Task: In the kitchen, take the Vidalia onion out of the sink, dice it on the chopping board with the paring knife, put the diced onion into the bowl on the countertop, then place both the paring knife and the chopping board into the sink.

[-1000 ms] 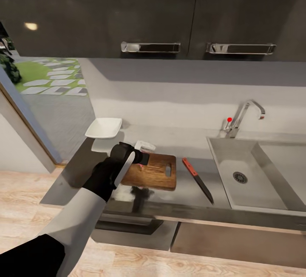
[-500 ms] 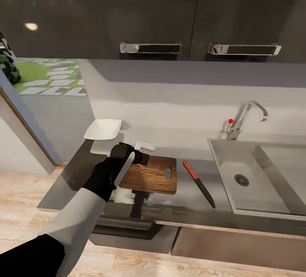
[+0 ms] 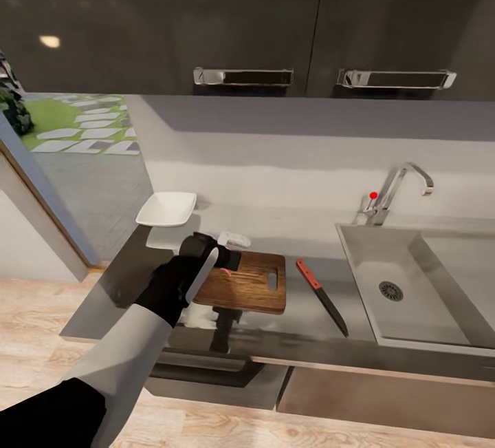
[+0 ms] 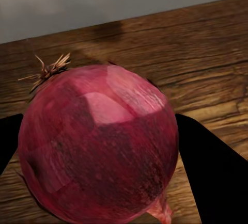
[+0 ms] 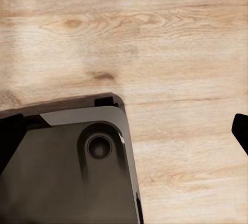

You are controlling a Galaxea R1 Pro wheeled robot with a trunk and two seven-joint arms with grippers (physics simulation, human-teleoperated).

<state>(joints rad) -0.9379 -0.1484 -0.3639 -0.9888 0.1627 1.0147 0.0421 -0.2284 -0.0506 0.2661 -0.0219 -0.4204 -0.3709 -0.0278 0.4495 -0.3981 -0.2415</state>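
The pinkish-red Vidalia onion (image 4: 98, 141) sits between the two black fingers (image 4: 212, 172) of my left gripper (image 4: 103, 157), which is shut on it just above the wood grain of the chopping board (image 4: 206, 59). In the head view my left gripper (image 3: 225, 268) hovers over the left end of the dark-brown chopping board (image 3: 251, 286), and only a sliver of the onion (image 3: 225, 273) shows. The red-handled paring knife (image 3: 320, 296) lies on the countertop (image 3: 302, 327) between board and sink (image 3: 364, 255). The white bowl (image 3: 167, 208) stands at the back left. My right gripper (image 5: 124, 136) is open, pointing down at the floor.
A chrome tap (image 3: 402, 183) with a red knob stands behind the sink. Dark wall cabinets (image 3: 240, 21) hang above the counter. The countertop ends at the left near an open doorway (image 3: 75, 159). The right wrist view has the wooden floor (image 5: 170, 43) and the robot's dark base (image 5: 67, 172).
The head view shifted slightly about a second ago. My left gripper stays over the board's left end with the onion in it, hardly moved.
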